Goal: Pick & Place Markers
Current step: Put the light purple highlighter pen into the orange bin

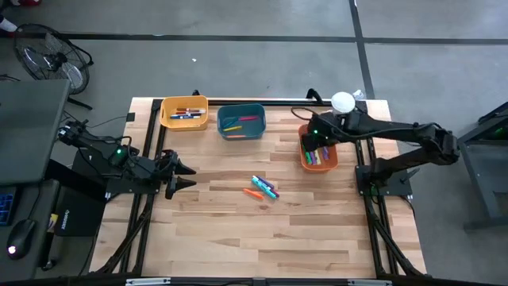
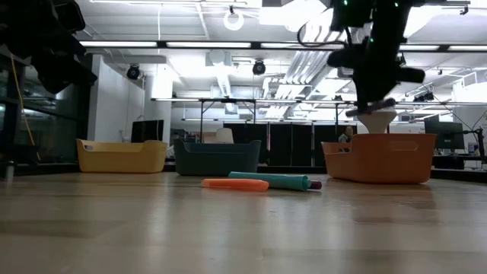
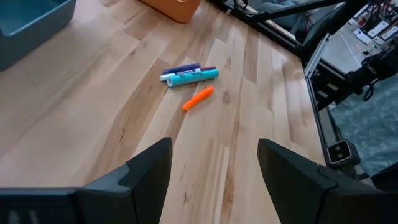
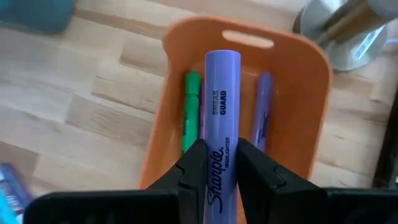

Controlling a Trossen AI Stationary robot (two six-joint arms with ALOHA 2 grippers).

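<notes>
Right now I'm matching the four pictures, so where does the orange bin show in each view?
High view: orange bin at right, under the right pincer.
Low view: at right, beyond the loose markers.
Left wrist view: only a corner at the top edge.
Right wrist view: centre, behind the held purple highlighter.
Shared landmark: the teal bin beside it.

Open tabletop around markers

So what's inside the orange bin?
The orange bin holds a green marker and a purple marker. The right tool grips a purple highlighter above, covering the middle.
</notes>
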